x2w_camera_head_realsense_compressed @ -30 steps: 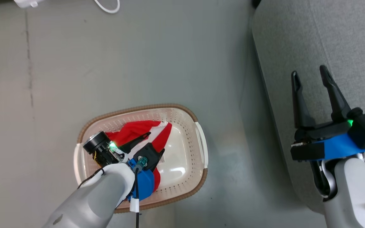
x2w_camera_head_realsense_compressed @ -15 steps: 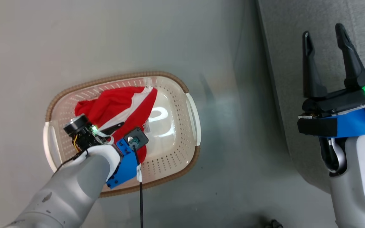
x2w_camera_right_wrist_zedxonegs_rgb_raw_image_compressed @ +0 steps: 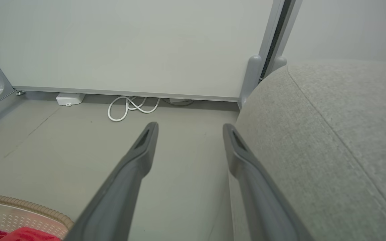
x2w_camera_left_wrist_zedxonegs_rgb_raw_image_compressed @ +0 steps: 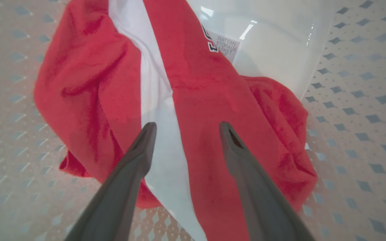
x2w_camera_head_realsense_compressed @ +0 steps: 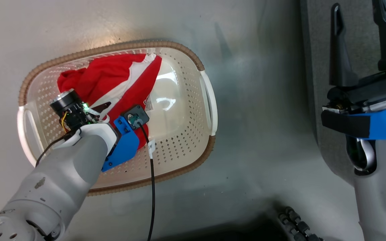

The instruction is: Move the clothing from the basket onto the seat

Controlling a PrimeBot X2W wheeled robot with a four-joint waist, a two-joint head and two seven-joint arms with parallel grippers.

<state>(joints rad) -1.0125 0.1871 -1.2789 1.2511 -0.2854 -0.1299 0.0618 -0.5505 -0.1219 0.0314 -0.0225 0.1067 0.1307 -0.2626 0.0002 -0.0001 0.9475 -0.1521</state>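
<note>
Your left gripper (x2w_camera_left_wrist_zedxonegs_rgb_raw_image_compressed: 187, 125) gapes over clothing (x2w_camera_left_wrist_zedxonegs_rgb_raw_image_compressed: 209, 110) in basket (x2w_camera_left_wrist_zedxonegs_rgb_raw_image_compressed: 347, 83), sticker (x2w_camera_left_wrist_zedxonegs_rgb_raw_image_compressed: 226, 45) "RATTAN STORAGE"; right gripper (x2w_camera_right_wrist_zedxonegs_rgb_raw_image_compressed: 190, 125) gapes beside seat (x2w_camera_right_wrist_zedxonegs_rgb_raw_image_compressed: 330, 117), cable (x2w_camera_right_wrist_zedxonegs_rgb_raw_image_compressed: 129, 107) beyond.

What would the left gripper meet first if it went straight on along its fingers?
Probably the clothing in the basket: the open left gripper points at its white stripe.

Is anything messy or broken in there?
Nothing looks broken or spilled. The red clothing lies crumpled in a heap toward one end of the basket, not folded, and the basket stands upright. A white cable lies in loose loops on the floor.
</note>
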